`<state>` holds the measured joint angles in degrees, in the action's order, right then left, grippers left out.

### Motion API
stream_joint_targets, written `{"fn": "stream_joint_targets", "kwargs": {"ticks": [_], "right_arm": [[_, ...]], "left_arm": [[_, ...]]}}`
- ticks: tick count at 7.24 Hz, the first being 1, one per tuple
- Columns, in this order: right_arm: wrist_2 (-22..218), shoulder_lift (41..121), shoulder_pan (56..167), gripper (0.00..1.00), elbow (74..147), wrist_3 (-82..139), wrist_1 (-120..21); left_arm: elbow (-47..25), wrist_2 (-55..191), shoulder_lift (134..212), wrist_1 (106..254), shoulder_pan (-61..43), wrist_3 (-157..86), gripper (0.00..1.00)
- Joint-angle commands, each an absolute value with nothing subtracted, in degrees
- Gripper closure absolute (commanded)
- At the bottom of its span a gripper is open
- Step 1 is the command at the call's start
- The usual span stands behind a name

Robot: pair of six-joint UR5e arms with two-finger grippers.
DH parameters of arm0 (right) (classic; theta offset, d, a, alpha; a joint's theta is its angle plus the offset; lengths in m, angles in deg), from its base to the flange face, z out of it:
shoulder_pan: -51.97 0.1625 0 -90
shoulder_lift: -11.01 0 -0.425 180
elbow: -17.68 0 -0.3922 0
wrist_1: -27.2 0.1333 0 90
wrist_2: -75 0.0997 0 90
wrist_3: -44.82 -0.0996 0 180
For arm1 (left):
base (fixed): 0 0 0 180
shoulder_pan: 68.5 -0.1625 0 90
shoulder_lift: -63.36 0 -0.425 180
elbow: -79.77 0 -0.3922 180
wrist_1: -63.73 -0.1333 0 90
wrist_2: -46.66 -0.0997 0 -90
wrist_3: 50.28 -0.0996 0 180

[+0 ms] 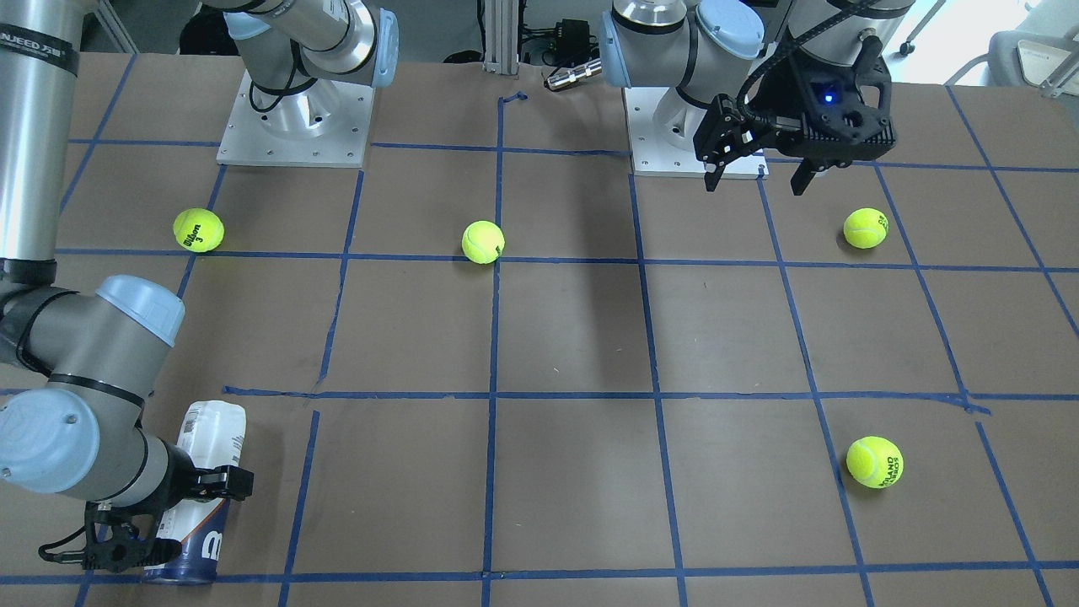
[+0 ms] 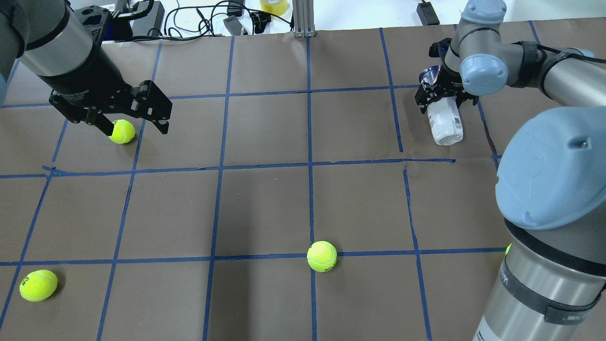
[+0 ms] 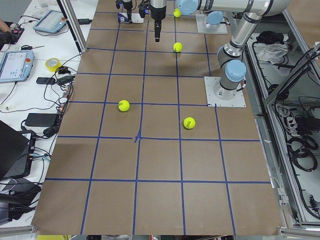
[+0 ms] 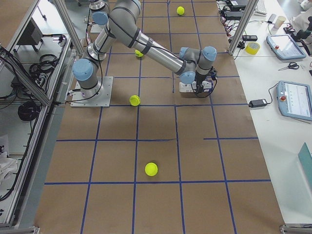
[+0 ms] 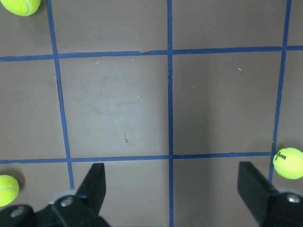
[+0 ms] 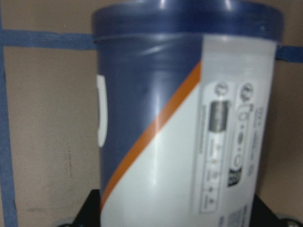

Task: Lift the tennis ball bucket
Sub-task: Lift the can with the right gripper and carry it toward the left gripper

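Observation:
The tennis ball bucket [image 1: 205, 459] lies on its side near the table's far edge on my right, navy end away from my base. It also shows in the overhead view [image 2: 445, 122] and fills the right wrist view [image 6: 189, 123]. My right gripper [image 1: 169, 516] straddles it near the navy end, one finger close along each side; the jaws look spread wide. The bucket rests on the table. My left gripper [image 2: 135, 129] is open and empty, hovering above the table, with its jaws wide apart in the left wrist view [image 5: 170, 189].
Several yellow-green tennis balls lie scattered on the brown, blue-taped table [image 1: 573, 337]: one toward the far edge on my left, one mid-table [image 2: 322, 255], one near my left side [image 2: 38, 285], one by the right arm's base [image 1: 198, 230]. Cables lie beyond the far edge [image 2: 203, 19].

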<state>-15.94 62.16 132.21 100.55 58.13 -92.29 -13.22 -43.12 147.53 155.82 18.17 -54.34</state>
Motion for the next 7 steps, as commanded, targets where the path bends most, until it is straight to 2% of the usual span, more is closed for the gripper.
{"fn": "stream_joint_targets", "kwargs": {"ticks": [1,2,3,7], "right_arm": [[-15.80,62.07,132.21,0.09,100.56,58.09,-93.47],[-15.88,62.07,132.21,0.22,100.56,58.53,-93.39],[-15.80,62.07,132.30,0.26,100.56,58.80,-93.48],[-15.88,64.26,134.22,0.23,100.21,61.07,-93.12]], "left_arm": [[-13.22,-43.08,147.56,155.76,18.16,-54.32,0.00],[-13.22,-43.16,147.56,155.84,18.16,-54.41,0.00],[-13.22,-43.17,147.56,155.76,18.16,-54.41,0.00],[-13.22,-43.78,147.38,155.93,18.16,-54.49,0.00]]}}
